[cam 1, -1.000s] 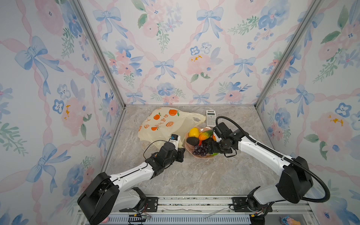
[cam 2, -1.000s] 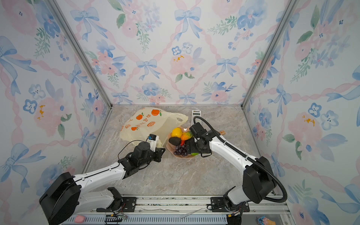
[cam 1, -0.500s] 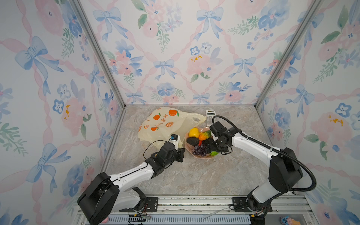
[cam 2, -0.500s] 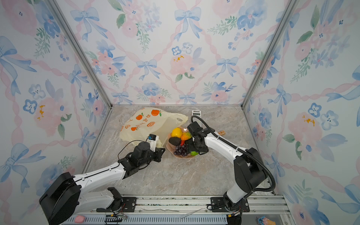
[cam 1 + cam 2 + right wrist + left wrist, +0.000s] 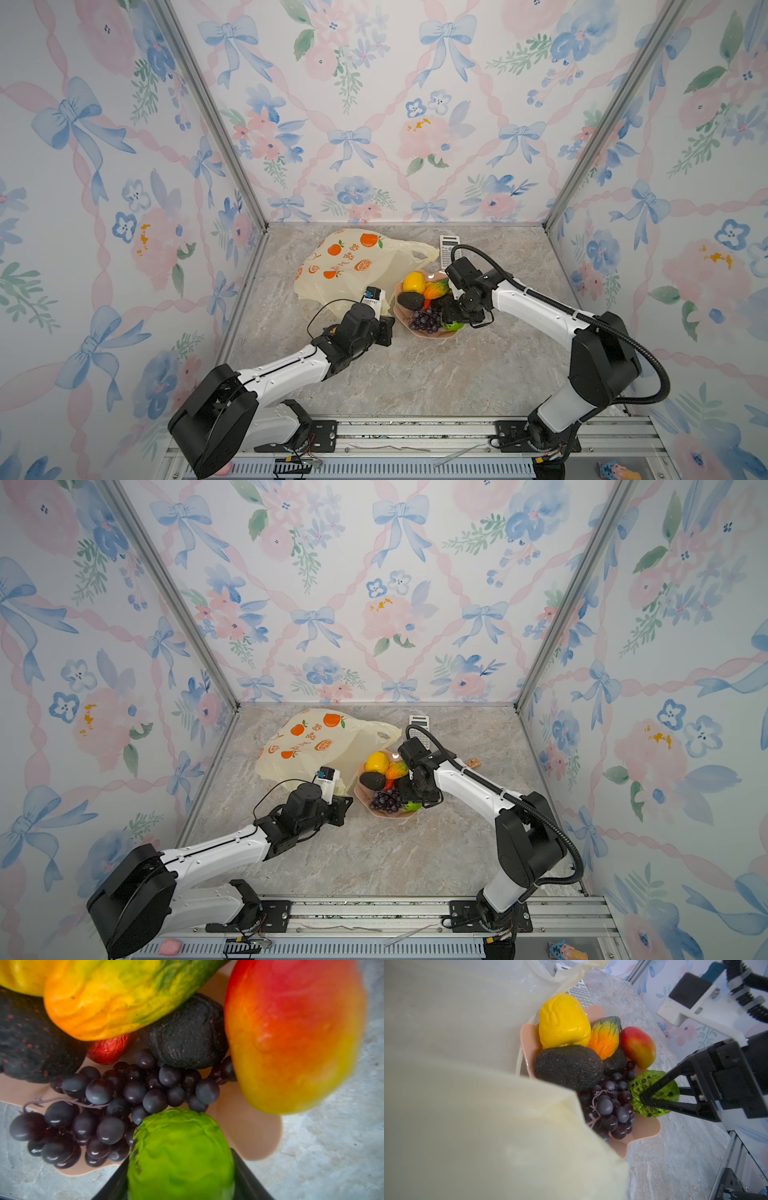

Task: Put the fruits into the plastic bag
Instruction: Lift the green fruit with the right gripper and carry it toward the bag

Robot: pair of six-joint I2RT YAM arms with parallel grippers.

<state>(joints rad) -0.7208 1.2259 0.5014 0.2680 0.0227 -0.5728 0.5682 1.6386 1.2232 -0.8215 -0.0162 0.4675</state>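
right gripper [image 5: 451,320] clasping green fruit [image 5: 180,1147]; glossy skin possibly slipping, adjacent grape bunch [image 5: 104,1105] possibly dragging. left gripper [image 5: 385,326] pinching plastic bag [image 5: 353,266].

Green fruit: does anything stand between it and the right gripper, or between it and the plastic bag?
Nothing separates them: the right gripper hugs both sides of the green fruit. Toward the plastic bag, the grape bunch and an avocado lie between, on the plate.
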